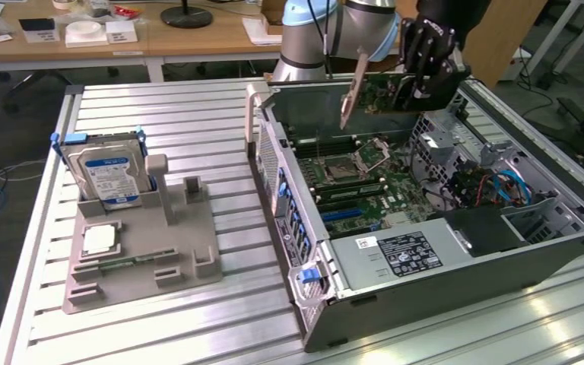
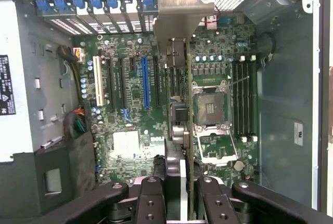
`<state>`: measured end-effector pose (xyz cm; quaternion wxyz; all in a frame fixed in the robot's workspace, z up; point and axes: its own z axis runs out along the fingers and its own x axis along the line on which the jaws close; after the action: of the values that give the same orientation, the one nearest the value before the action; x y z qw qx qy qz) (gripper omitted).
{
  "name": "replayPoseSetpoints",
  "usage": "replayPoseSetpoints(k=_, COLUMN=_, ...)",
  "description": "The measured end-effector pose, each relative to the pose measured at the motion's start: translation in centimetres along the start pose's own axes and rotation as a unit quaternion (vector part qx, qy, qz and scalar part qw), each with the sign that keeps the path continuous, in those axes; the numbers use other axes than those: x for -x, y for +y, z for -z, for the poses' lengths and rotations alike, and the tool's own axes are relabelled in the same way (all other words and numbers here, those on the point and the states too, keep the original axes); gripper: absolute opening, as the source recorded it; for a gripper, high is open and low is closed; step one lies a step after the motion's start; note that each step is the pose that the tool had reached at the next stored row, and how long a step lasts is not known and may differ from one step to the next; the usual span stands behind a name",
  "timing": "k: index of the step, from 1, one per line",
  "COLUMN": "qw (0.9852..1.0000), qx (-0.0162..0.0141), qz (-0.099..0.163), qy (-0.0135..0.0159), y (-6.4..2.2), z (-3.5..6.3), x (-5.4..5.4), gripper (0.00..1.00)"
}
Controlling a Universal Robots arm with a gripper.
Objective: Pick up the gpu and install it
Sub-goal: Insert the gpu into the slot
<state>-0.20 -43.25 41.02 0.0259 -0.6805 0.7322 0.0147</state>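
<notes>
Here, tool clamped on gpu, above open case, motherboard beneath, hard drive well apart.

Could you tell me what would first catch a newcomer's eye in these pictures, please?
The gripper holding the gpu above the open computer case, at the exterior view's right, draws the eye first. Below it lies the bare motherboard with its open CPU socket. On the exterior view's left, a blue-labelled hard drive stands upright in a grey holder.

End effector clamps gpu edge-on over motherboard, between blue slot and open CPU socket.
</notes>
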Motion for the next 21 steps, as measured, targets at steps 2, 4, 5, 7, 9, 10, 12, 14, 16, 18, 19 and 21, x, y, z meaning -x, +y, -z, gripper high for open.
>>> replayPoseSetpoints(k=2, qw=1.0000, qx=-0.0008, qz=0.006, qy=-0.0004, y=-0.01, z=-0.12, x=-0.01, gripper=0.28)
replayPoseSetpoints(k=4, qw=1.0000, qx=-0.0043, qz=0.008, qy=-0.0007, y=0.02, z=-0.29, x=-0.02, gripper=0.28)
replayPoseSetpoints(k=5, qw=0.9999, qx=-0.0060, qz=0.008, qy=-0.0009, y=0.07, z=-0.38, x=-0.03, gripper=0.28)
replayPoseSetpoints(k=7, qw=0.9999, qx=-0.0092, qz=0.010, qy=-0.0012, y=0.25, z=-0.57, x=-0.05, gripper=0.28)
replayPoseSetpoints(k=9, qw=0.9999, qx=-0.0109, qz=0.012, qy=-0.0015, y=0.40, z=-0.76, x=-0.07, gripper=0.28)
replayPoseSetpoints(k=10, qw=0.9999, qx=-0.0112, qz=0.013, qy=-0.0015, y=0.43, z=-0.83, x=-0.08, gripper=0.28)
replayPoseSetpoints(k=12, qw=0.9999, qx=-0.0112, qz=0.013, qy=-0.0013, y=0.43, z=-0.87, x=-0.08, gripper=0.28)
replayPoseSetpoints(k=14, qw=0.9999, qx=-0.0113, qz=0.013, qy=-0.0014, y=0.43, z=-0.88, x=-0.09, gripper=0.28)
replayPoseSetpoints(k=16, qw=0.9999, qx=-0.0113, qz=0.013, qy=-0.0015, y=0.43, z=-0.89, x=-0.09, gripper=0.28)
replayPoseSetpoints(k=18, qw=0.9999, qx=-0.0113, qz=0.013, qy=-0.0016, y=0.43, z=-0.92, x=-0.21, gripper=0.28)
replayPoseSetpoints(k=19, qw=0.9999, qx=-0.0113, qz=0.013, qy=-0.0015, y=0.42, z=-0.93, x=-0.28, gripper=0.28)
replayPoseSetpoints(k=21, qw=0.9999, qx=-0.0113, qz=0.013, qy=-0.0015, y=0.42, z=-0.97, x=-0.41, gripper=0.28)
